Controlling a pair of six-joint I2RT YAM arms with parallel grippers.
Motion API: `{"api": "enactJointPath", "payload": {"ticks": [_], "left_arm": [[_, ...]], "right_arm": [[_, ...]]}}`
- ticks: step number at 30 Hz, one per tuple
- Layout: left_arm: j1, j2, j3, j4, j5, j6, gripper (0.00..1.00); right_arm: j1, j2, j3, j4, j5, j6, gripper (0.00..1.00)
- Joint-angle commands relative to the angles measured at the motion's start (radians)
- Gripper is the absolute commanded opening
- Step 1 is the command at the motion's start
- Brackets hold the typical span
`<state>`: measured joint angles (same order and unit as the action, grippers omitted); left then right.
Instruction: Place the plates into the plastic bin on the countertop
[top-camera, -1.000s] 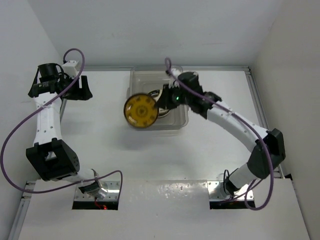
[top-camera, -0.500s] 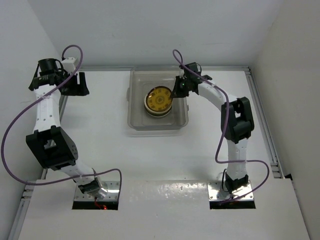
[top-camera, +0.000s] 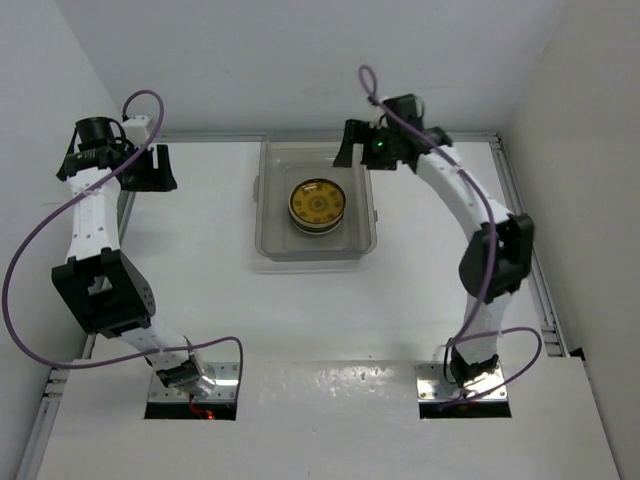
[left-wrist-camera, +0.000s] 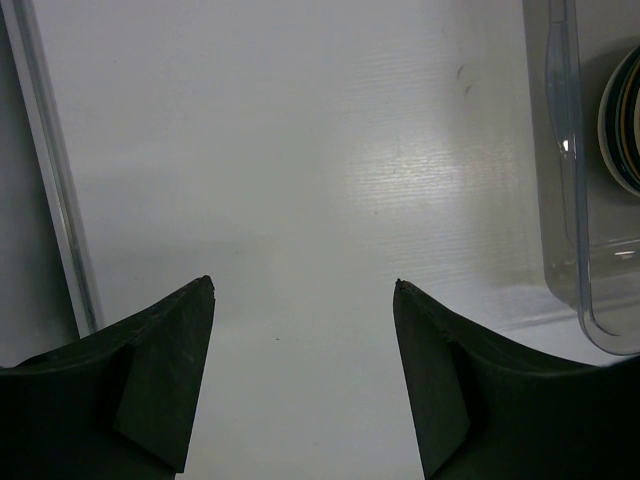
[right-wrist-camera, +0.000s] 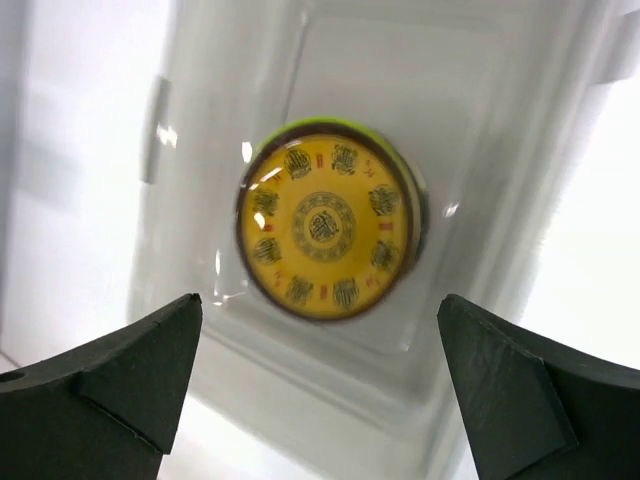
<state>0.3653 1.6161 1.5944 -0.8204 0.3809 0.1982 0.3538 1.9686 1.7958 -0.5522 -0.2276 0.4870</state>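
My right gripper (right-wrist-camera: 320, 300) hangs above the plastic bin (right-wrist-camera: 330, 60) with its two fingers spread as wide as they go and nothing between them. Straight below me, framed between the fingertips, the amber patterned plate (right-wrist-camera: 322, 227) lies face up and flat, free of my grip. It sits on top of a stack, and the rim of a lime green plate (right-wrist-camera: 385, 140) shows just under its far edge. Stacking them near the middle of the bin's floor makes sense, because the plates nest and sit level instead of leaning on the walls. I hang high enough that my fingertips are above the bin's rim, so I judge I can draw back without knocking it. My left gripper (left-wrist-camera: 305, 285) is also open, partway, and empty. It hovers over bare countertop (left-wrist-camera: 300, 150) with the bin off to its right, where only the bin's corner and the edge of the stack reach its view. It is parked well apart from my right arm, I take it, to keep out of the way. From above I see no plate outside the bin, so the job looks nearly finished.
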Motion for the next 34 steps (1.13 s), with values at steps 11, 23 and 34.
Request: {"api": "enactJointPath", "payload": {"ticks": [11, 23, 34], "left_arm": [[0.012, -0.104, -0.031, 0.021, 0.035, 0.01, 0.74], [-0.017, -0.113, -0.113, 0.021, 0.026, 0.001, 0.74], [-0.017, -0.142, -0.132, 0.021, 0.026, 0.001, 0.74]], "right_arm": [[-0.482, -0.733, -0.398, -0.252, 0.433, -0.002, 1.0], [-0.575, -0.893, -0.685, -0.267, 0.478, 0.061, 1.0], [-0.576, -0.89, -0.687, -0.229, 0.436, 0.065, 1.0]]}}
